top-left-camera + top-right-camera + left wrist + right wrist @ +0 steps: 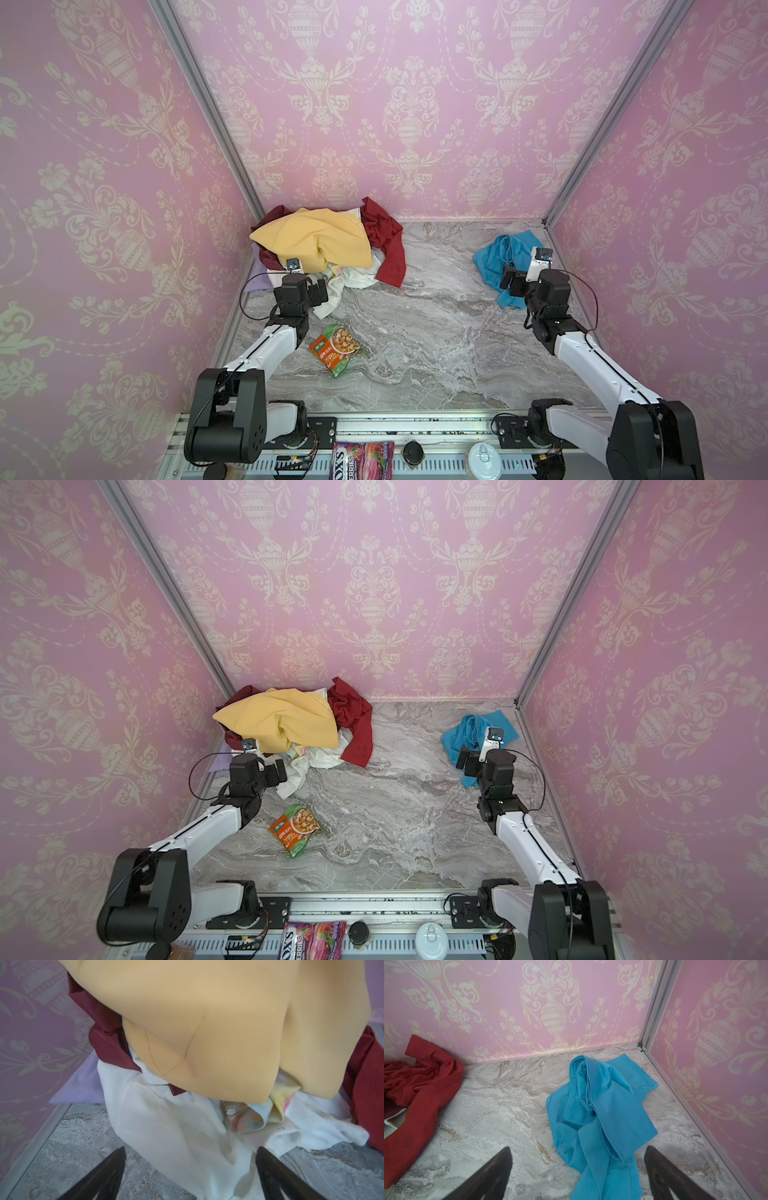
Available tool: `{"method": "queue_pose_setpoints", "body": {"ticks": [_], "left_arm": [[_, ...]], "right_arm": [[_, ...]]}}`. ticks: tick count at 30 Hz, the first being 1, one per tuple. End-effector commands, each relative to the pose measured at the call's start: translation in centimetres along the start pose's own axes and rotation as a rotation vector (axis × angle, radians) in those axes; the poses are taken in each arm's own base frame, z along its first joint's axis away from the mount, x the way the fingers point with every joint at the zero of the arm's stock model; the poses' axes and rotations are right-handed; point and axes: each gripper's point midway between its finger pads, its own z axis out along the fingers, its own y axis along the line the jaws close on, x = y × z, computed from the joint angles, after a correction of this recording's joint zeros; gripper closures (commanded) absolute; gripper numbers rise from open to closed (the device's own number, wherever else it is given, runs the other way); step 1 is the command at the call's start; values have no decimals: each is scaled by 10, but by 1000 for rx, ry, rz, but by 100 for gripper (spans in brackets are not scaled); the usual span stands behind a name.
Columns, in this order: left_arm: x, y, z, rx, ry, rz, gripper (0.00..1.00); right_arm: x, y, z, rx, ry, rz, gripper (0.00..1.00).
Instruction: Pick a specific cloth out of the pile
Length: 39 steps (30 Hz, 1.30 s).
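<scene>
Two claws, both spread and empty. Left claw at the near edge of the pile, over white fabric. Right claw over the cloth: turquoise, crumpled alone on the marble surface near the far right corner, well apart from the pile. One snack packet lies nearer the front.

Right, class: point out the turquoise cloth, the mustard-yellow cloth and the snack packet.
turquoise cloth (602,1109): right wrist view, on its bunched middle fold.
mustard-yellow cloth (316,237): a top view, on its smooth upper face.
snack packet (334,349): a top view, on the printed front.
</scene>
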Motion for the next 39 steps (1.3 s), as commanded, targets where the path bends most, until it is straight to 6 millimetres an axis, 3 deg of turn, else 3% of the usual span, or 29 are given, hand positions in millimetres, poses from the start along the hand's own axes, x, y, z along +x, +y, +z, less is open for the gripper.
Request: {"method": "queue_pose_setpoints", "body": {"ticks": [1, 7, 13, 17, 18, 21, 39], "left_arm": [[-12, -5, 7, 35, -99, 34, 1], [2, -3, 14, 29, -158, 60, 1], [2, 1, 19, 25, -174, 54, 1], [5, 19, 22, -9, -193, -15, 1], [5, 23, 23, -11, -224, -35, 1], [18, 10, 31, 62, -193, 5, 1], [16, 10, 33, 3, -220, 38, 1]], "right_arm": [[13, 6, 6, -31, -17, -24, 0], [38, 2, 16, -18, -30, -29, 0], [53, 3, 30, -21, -27, -40, 0], [64, 7, 41, -36, 8, -57, 0], [65, 8, 43, -37, 13, -61, 0], [70, 9, 45, -40, 4, -62, 0], [79, 9, 44, -45, -31, -58, 0]]}}
